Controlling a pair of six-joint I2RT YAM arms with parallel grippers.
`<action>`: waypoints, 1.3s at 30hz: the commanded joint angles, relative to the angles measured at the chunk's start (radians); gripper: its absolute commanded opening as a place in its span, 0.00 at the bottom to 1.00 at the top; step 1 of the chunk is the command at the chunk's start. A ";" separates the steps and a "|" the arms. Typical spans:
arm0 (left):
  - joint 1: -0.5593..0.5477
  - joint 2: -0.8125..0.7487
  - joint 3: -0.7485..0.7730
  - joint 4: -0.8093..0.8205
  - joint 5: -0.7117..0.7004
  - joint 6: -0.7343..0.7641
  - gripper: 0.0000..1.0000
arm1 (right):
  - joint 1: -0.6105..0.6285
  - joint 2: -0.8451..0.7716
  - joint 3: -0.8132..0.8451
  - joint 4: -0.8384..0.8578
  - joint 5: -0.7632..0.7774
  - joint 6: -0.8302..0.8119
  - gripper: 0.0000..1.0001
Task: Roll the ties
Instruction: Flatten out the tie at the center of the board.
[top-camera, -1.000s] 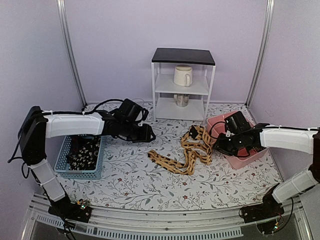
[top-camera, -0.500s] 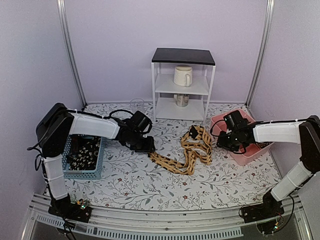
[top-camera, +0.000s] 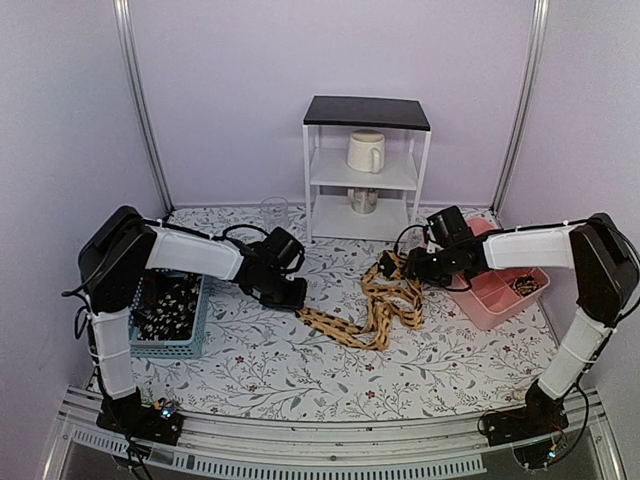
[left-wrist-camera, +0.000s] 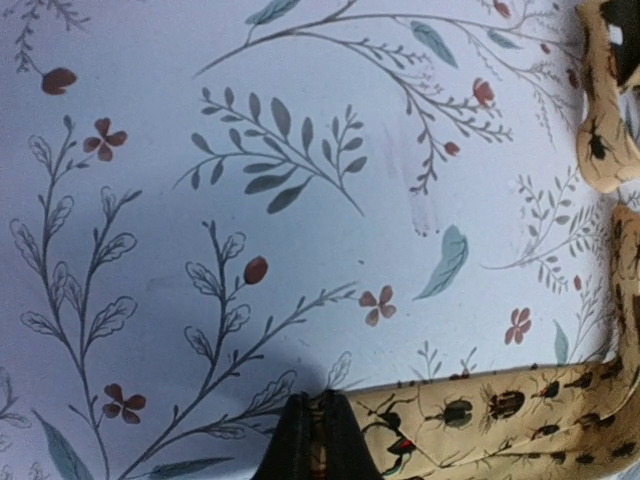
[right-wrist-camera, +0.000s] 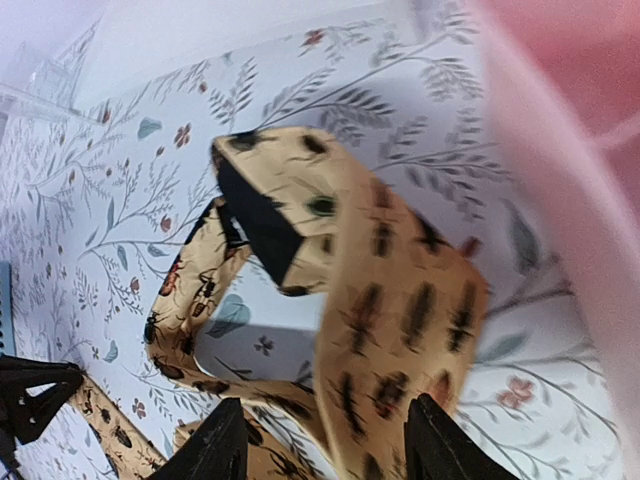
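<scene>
A tan tie (top-camera: 375, 325) printed with dark insects lies crumpled across the middle of the floral table. My left gripper (top-camera: 293, 299) is down at the tie's left end. In the left wrist view that gripper (left-wrist-camera: 320, 445) is shut on the tie's (left-wrist-camera: 500, 410) tip. My right gripper (top-camera: 408, 268) hovers over the raised loop at the tie's far right end. In the right wrist view it (right-wrist-camera: 330, 450) stands open with the tie's loop (right-wrist-camera: 400, 320) between its fingers (right-wrist-camera: 215, 450). Black speckled ties (top-camera: 165, 305) are heaped in the blue basket (top-camera: 122, 315).
A pink tray (top-camera: 495, 300) sits just right of the right gripper. A white shelf unit (top-camera: 365, 175) at the back holds a mug (top-camera: 365, 152) and a jar (top-camera: 364, 200). A clear glass (top-camera: 274, 212) stands near the back wall.
The left gripper came down to the tie's left end and shut on its tip. The right arm swung left from the pink tray to the tie's loop, its jaws opening wider.
</scene>
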 joint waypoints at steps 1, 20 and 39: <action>0.007 -0.065 -0.045 -0.022 0.019 -0.003 0.00 | 0.041 0.122 0.086 -0.030 -0.024 -0.065 0.57; 0.038 -0.347 -0.099 -0.124 -0.105 -0.017 0.00 | 0.080 0.177 0.195 -0.175 0.220 -0.078 0.21; 0.100 -0.515 -0.327 -0.141 -0.069 -0.023 0.00 | 0.092 -0.337 -0.227 -0.183 0.100 0.312 0.39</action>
